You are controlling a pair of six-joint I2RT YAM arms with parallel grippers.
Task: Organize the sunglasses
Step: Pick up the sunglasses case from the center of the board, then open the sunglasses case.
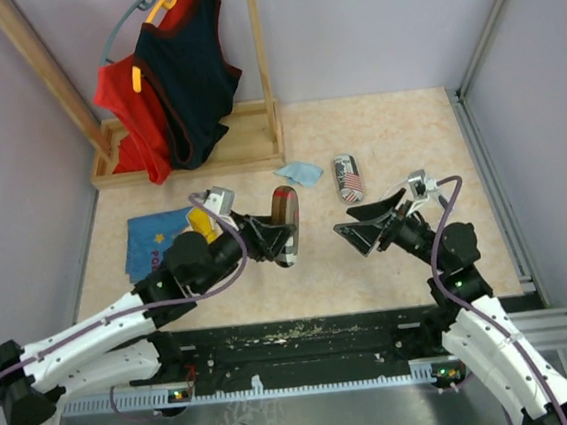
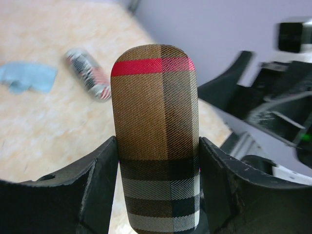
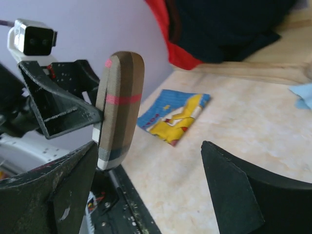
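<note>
No sunglasses show in any view. My left gripper (image 1: 284, 235) is shut on an oblong brown plaid case (image 1: 285, 217) and holds it lifted above the table, near its middle. In the left wrist view the plaid case (image 2: 155, 107) stands upright, with both fingers pressed against its sides. My right gripper (image 1: 357, 227) faces it from the right, open and empty. In the right wrist view the plaid case (image 3: 119, 107) sits just beyond the right gripper's left finger, outside its wide-apart jaws (image 3: 150, 146).
A flag-print case (image 1: 348, 178) lies on the table at the back, with a light-blue cloth (image 1: 300, 174) to its left. A blue and yellow printed cloth (image 1: 161, 239) lies at the left. A wooden rack (image 1: 198, 158) with red and navy tops stands back left.
</note>
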